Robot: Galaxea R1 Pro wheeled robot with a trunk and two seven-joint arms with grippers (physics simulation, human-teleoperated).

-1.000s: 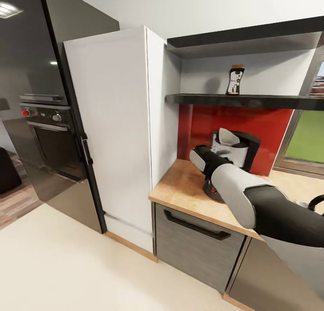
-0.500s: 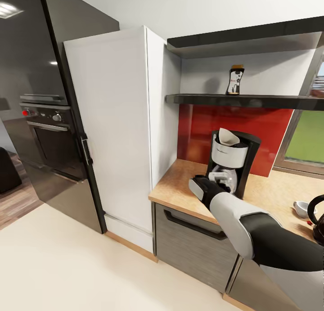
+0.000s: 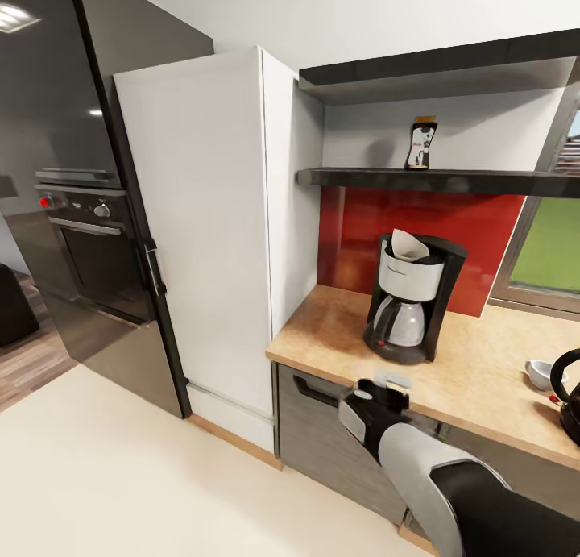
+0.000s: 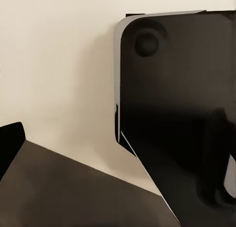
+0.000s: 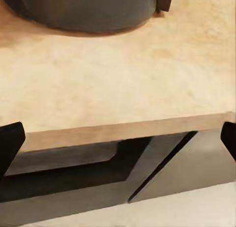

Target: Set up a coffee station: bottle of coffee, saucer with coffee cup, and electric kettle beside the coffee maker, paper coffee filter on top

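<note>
The black coffee maker (image 3: 412,299) stands on the tan countertop (image 3: 475,372) against the red backsplash. The white paper coffee filter (image 3: 408,247) rests in its top. On the black shelf (image 3: 451,180) above it stands the bottle of coffee (image 3: 420,143). At the right edge the dark electric kettle (image 3: 570,392) is partly cut off, with the white coffee cup (image 3: 541,373) beside it. I cannot make out the saucer. My right gripper (image 3: 383,386) (image 5: 118,143) hangs open and empty at the counter's front edge, in front of the coffee maker. One left fingertip (image 4: 10,145) shows over the floor.
A tall white cabinet (image 3: 201,234) stands left of the counter, and beyond it a dark oven unit (image 3: 80,218). A dark drawer front with a black handle (image 3: 322,392) sits under the counter edge. A window (image 3: 556,243) lies at the right. Cream floor (image 3: 121,476) spreads in front.
My right gripper has drawn back from the top of the coffee maker, down to the counter's front edge. The paper filter stays on the coffee maker.
</note>
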